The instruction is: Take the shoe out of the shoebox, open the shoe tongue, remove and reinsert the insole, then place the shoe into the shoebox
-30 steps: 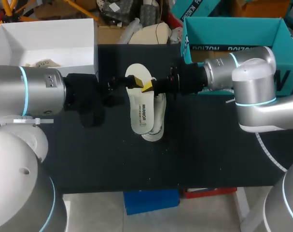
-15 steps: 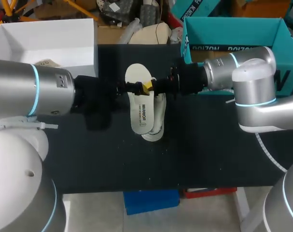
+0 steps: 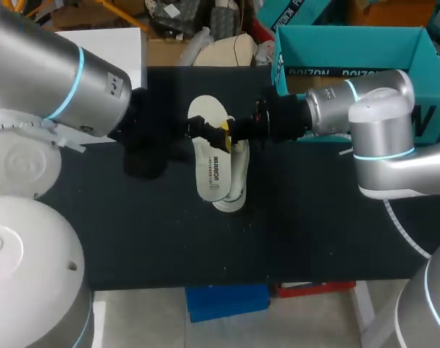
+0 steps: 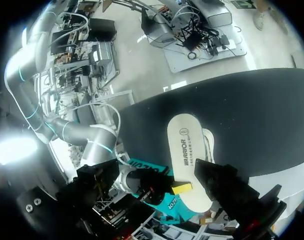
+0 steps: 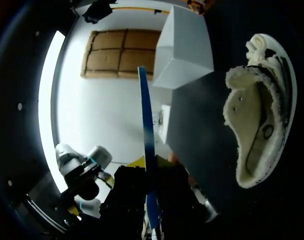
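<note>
black table [image 3: 314,232] under white shoe [image 3: 240,172], insole [image 3: 209,170]

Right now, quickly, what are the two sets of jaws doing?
Left gripper: jaws open, gripping nothing.
Right gripper: jaws shut on the insole.

One shoe [image 3: 239,174], one insole [image 3: 209,170], two boxes [image 3: 350,43] [image 3: 122,43]

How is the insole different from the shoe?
The insole is flat and thin, while the shoe is hollow with a fluffy lining. The insole is pinched in the right gripper and held up above the shoe, while the shoe lies on the table. Both are mostly white.
</note>
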Motion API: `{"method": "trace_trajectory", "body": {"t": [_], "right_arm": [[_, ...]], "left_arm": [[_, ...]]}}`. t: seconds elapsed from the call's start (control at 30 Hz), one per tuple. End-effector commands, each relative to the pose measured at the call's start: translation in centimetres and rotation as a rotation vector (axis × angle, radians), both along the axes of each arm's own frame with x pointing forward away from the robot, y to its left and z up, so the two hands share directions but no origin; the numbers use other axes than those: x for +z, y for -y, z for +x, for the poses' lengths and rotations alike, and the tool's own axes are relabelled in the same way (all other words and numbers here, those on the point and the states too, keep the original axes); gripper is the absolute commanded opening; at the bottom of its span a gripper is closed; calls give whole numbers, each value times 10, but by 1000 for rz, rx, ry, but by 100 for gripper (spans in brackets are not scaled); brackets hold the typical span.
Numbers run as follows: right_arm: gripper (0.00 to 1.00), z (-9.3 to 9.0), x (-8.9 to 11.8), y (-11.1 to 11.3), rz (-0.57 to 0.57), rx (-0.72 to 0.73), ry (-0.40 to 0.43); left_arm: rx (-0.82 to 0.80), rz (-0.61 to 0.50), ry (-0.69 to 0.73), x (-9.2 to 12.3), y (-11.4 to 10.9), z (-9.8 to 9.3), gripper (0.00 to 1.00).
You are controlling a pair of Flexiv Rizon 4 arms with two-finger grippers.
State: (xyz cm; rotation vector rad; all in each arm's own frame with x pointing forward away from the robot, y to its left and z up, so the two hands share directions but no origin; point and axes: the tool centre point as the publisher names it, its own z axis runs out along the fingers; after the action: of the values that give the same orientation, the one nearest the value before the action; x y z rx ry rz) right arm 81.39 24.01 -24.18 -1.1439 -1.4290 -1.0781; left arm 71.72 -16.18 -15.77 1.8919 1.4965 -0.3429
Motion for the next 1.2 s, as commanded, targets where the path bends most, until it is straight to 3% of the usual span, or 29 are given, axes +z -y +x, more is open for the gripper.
{"method": "trace_trajectory", "body": {"t": [0.03,0.3,0.63,0.97,1.2], "right_arm": [[0,0,0,-1,-3,0,-1],[0,0,0,-1,-3,0,-1],[0,0,0,-1,-3,0,-1],[0,0,0,-1,-3,0,-1],[0,0,0,-1,-3,0,-1]], "left_arm": [[82,323,-11,14,-10,-5,100],[246,319,-93,8,-16,-1,100],[268,467,-139,1,-15,1,100],[339,504,-149,-8,-12,6,100],[278,505,-173,-13,-5,2,100]]}}
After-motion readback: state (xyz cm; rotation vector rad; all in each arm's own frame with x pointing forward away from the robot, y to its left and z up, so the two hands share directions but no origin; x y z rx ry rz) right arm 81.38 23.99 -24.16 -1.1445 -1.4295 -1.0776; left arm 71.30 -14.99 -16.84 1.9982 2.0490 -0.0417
